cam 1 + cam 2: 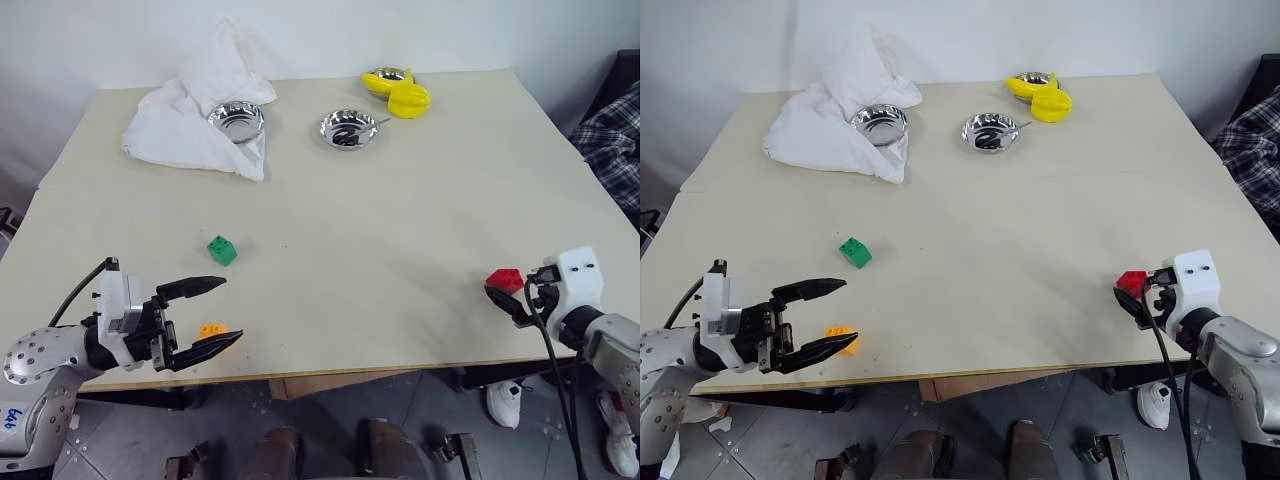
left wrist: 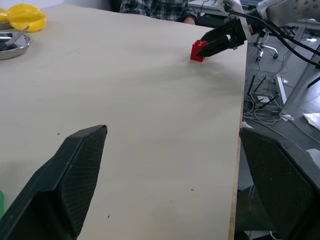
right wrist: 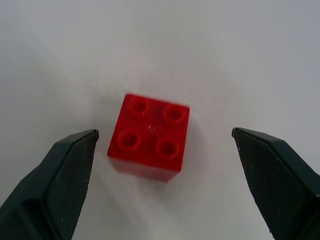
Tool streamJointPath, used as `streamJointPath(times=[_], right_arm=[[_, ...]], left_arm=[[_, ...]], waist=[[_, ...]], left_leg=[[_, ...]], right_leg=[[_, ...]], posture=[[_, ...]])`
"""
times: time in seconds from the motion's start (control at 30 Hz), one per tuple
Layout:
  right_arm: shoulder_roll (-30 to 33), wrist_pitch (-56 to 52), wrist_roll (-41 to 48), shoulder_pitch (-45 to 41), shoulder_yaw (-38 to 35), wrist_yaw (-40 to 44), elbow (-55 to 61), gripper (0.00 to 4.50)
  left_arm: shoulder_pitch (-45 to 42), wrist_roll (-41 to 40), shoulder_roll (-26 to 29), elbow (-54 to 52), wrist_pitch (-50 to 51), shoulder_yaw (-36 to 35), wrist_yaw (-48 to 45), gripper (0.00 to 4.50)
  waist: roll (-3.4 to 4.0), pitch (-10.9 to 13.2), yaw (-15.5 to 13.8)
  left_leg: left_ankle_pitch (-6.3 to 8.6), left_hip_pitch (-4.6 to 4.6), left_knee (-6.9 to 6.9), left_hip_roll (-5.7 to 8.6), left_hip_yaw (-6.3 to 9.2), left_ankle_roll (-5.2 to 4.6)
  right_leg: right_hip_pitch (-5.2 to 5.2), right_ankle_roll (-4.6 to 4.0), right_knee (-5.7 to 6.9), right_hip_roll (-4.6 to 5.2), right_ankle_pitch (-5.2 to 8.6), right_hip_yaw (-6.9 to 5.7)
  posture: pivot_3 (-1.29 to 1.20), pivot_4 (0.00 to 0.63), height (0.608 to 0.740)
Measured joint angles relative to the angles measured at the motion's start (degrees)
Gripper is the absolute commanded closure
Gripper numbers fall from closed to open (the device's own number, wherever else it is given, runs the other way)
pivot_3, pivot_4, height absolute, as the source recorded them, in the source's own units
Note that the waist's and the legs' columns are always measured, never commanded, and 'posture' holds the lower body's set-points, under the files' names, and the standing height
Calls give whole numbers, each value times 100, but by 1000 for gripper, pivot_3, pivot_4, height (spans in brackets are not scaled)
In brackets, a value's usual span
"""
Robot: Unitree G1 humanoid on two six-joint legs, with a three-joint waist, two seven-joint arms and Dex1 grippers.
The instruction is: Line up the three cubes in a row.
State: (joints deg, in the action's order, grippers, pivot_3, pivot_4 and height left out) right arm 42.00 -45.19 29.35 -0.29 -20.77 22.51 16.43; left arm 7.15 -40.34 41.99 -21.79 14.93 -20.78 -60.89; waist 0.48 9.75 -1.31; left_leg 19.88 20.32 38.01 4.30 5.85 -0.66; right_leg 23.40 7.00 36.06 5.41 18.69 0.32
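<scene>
The left pincer (image 1: 222,312) hovers level over the near left edge of the table (image 1: 400,230), its two black fingers spread wide with nothing held. The orange cube (image 1: 211,330) sits on the table below those fingers, partly hidden by the lower one. The green cube (image 1: 222,250) lies a little farther out on the table from this pincer, apart from it and from the orange cube.

Far beyond the left pincer, at the back of the table, a white cloth (image 1: 190,110) lies crumpled with a steel bowl (image 1: 236,121) resting on it. To the right of that stands a second steel bowl (image 1: 349,129), and farther right a yellow fruit-shaped object (image 1: 405,98) with another bowl (image 1: 386,77) behind it.

The right pincer (image 3: 165,135) reaches in at the near right edge of the table. Its fingers stand apart, one on each side of the red cube (image 3: 150,136), and the wrist view shows bare table between each finger and the cube, so nothing is gripped. The red cube sits studs up on the table, just ahead of this pincer's fingertips and well apart from the green and orange cubes on the left.

At the far right edge of the table, beyond the right pincer, a person's plaid sleeve (image 1: 610,140) shows.
</scene>
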Motion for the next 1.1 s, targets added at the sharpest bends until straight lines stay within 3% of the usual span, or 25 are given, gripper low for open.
streamJointPath(times=[0.2, 0.23, 0.4, 0.57, 0.7, 0.77, 0.93, 1.1], right_arm=[[-74, 106, -95, -122, 29, 94, -139, 2914], [-74, 161, -122, -151, 35, 156, -185, 3011], [201, 1011, -416, -390, 394, 1062, -718, 3009], [733, 3531, -685, -1265, 1147, 3856, -2004, 3009], [721, 5176, -1159, -2579, 2044, 5776, -3656, 3009], [503, 5507, -1373, -3279, 2360, 6301, -4491, 3009], [-44, 6212, -1710, -4632, 3254, 6575, -6275, 3009], [-543, 6590, -1826, -5224, 3744, 6611, -7220, 3009]], left_arm=[[-23, 48, -37, 2, -68, 57, -13, 0], [-24, 64, -37, 8, -78, 59, -24, 0], [-20, 156, -46, 68, -212, 60, -95, 0], [109, 303, -39, 342, -388, 78, -335, 0], [79, 392, -35, 482, -516, 110, -437, 0], [30, 416, -32, 485, -539, 120, -443, 0], [54, 454, -36, 466, -555, 139, -423, 0], [174, 455, -48, 377, -546, 128, -303, 0]], waist=[[0, 0, 0], [0, 0, -1], [0, 0, 13], [-6, 4, 106], [-14, 8, 160], [-16, 10, 190], [-17, 11, 245], [-17, 10, 282]], left_leg=[[0, 0, 0, 0, -1, 0], [0, 0, 0, 0, -1, 0], [0, 0, 0, 0, -4, 0], [0, -5, 0, -2, -8, -1], [0, -9, 2, -4, -7, 0], [0, -7, 3, -5, -9, 0], [3, -3, 0, -6, -4, 5], [4, 0, 3, -5, 0, 6]], right_leg=[[0, 0, 0, 0, 0, 0], [0, 0, 0, 0, 0, 0], [1, 0, -1, 0, 0, 0], [-4, 1, -4, -3, 0, -2], [-5, 0, -2, -2, 0, -4], [-2, 0, -3, -2, 0, -3], [8, 0, 2, -1, -1, -11], [9, 0, 3, 1, -1, -15]], posture=[[0, 150, 740], [0, 150, 740], [0, 150, 740], [0, 150, 740], [0, 150, 740], [0, 150, 740], [0, 150, 740], [0, 150, 740]])
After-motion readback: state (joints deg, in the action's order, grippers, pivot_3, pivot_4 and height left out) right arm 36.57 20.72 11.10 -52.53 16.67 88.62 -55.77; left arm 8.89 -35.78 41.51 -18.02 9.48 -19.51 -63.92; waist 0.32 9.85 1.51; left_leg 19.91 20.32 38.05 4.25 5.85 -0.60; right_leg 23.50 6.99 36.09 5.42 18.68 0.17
